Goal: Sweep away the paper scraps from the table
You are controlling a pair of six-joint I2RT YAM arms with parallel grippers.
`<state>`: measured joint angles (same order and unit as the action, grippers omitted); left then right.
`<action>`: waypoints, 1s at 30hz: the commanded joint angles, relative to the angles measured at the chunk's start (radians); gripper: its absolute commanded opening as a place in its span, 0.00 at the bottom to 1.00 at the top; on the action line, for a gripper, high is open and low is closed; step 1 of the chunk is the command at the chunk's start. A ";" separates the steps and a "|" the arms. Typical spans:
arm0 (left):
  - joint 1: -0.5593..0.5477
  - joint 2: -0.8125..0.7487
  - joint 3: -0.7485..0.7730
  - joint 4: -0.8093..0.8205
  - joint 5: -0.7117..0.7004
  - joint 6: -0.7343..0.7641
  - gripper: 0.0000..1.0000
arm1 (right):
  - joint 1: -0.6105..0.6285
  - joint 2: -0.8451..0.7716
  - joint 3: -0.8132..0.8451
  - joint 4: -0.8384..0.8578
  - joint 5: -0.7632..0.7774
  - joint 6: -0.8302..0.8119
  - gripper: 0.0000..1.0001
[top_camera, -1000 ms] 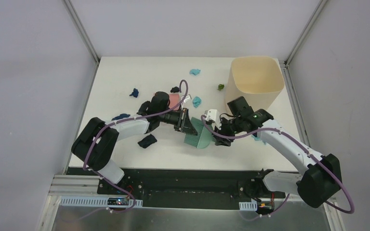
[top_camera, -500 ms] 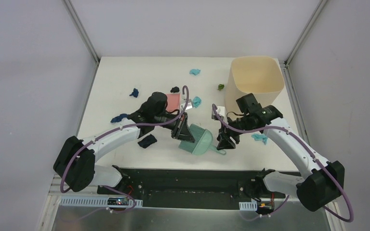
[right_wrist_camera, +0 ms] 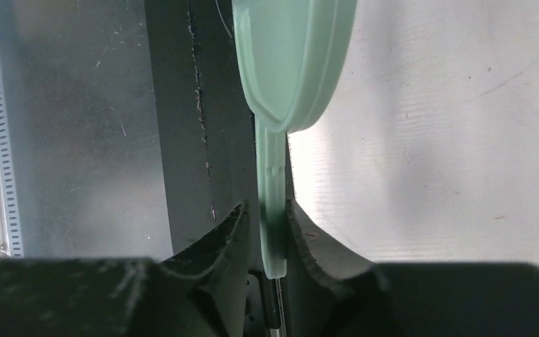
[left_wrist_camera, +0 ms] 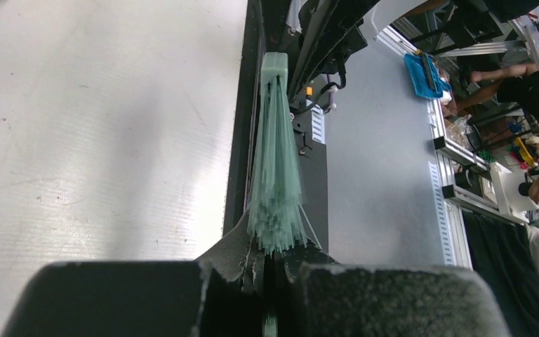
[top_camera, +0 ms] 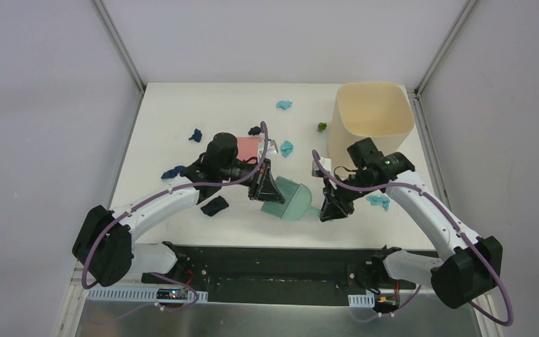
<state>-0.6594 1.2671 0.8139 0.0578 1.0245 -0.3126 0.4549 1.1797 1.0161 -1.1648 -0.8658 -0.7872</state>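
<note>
Up close, brush handle (right_wrist_camera: 272, 210) between right fingers (right_wrist_camera: 214, 242), overhead, scattered paper scraps (top_camera: 215, 206).

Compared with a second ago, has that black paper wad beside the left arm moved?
No. The black wad sits just as far from the near edge of the table as before.
</note>
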 commanded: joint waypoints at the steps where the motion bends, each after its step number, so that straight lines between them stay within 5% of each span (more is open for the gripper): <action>1: 0.017 -0.039 -0.010 0.083 0.022 -0.015 0.00 | -0.005 -0.007 -0.001 0.010 -0.052 -0.022 0.16; 4: 0.018 -0.051 0.005 0.008 -0.032 0.034 0.06 | -0.005 0.005 0.009 0.016 -0.030 -0.026 0.00; 6: 0.017 -0.072 0.032 -0.123 -0.113 0.119 0.30 | -0.005 0.011 0.032 -0.005 0.022 -0.052 0.00; 8: 0.017 -0.115 0.036 -0.191 -0.216 0.182 0.43 | -0.005 0.029 0.071 -0.057 0.097 -0.112 0.00; 13: 0.017 -0.193 0.003 -0.198 -0.327 0.252 0.57 | 0.009 0.224 0.268 -0.374 0.279 -0.283 0.00; 26: 0.017 -0.067 -0.021 0.025 -0.264 0.116 0.56 | 0.098 0.413 0.466 -0.594 0.259 -0.319 0.00; 30: 0.015 -0.040 -0.009 0.041 -0.196 0.090 0.35 | 0.098 0.431 0.487 -0.596 0.198 -0.308 0.00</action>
<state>-0.6525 1.2106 0.7975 0.0055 0.7647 -0.1841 0.5484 1.5982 1.4502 -1.5394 -0.5739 -1.0683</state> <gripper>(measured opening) 0.450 0.051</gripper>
